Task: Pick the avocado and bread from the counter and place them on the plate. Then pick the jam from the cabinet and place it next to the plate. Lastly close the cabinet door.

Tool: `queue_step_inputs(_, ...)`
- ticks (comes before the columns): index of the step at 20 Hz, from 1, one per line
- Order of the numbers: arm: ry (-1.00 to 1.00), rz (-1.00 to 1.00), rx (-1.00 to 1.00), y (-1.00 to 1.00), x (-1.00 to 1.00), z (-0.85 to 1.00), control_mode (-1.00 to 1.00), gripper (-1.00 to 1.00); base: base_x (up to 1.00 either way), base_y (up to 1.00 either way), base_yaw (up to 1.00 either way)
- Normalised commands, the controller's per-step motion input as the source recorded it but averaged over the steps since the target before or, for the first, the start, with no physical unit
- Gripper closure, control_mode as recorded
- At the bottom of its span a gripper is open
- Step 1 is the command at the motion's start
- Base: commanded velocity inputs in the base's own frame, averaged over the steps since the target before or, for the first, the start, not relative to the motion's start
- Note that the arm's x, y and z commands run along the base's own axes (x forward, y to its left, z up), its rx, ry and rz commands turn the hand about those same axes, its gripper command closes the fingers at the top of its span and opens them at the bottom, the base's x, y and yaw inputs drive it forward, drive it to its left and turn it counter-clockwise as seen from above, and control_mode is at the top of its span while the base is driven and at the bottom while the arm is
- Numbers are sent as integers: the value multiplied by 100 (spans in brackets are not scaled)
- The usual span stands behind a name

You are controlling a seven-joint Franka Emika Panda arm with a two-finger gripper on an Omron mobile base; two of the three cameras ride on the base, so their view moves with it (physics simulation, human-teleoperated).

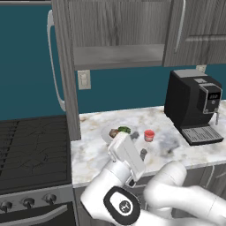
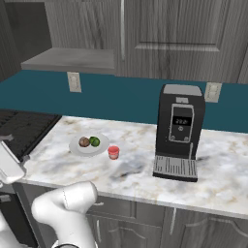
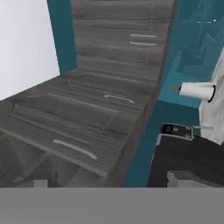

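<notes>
Standing open edge-on, the cabinet door [image 1: 66, 75] rises up-left of the gripper [image 1: 137, 143] — jaws wide, empty — handle [image 1: 54, 66] vertical.

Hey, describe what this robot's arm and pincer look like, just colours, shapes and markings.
The arm is made of glossy white rounded segments. One joint has a black oval cap bearing a small white emblem. A boxy white hand block leads to the pincer, whose fingers are small and dark grey. No cables show.

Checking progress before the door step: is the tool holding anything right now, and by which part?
Nothing is held. The tool is open over the counter's front edge, the jam standing free beside the plate.
</notes>
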Motion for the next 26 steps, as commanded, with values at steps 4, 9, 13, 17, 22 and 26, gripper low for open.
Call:
queue_step_inputs(4, 5, -14, -27, 45, 0, 0, -100, -100, 0, 0, 0)
queue_step_inputs(9, 4, -14, -29, 44, 0, 0, -100, -100, 0, 0, 0)
queue_step_inputs(13, 10, -15, -18, 36, 0, 0, -100, -100, 0, 0, 0)
queue_step_inputs(17, 7, -17, -14, 34, 0, 0, -100, -100, 0, 0, 0)
queue_step_inputs(22, 7, -16, -11, 32, 0, 0, -100, -100, 0, 0, 0)
queue_step_inputs(26, 5, -13, -10, 27, 0, 0, -100, -100, 0, 0, 0)
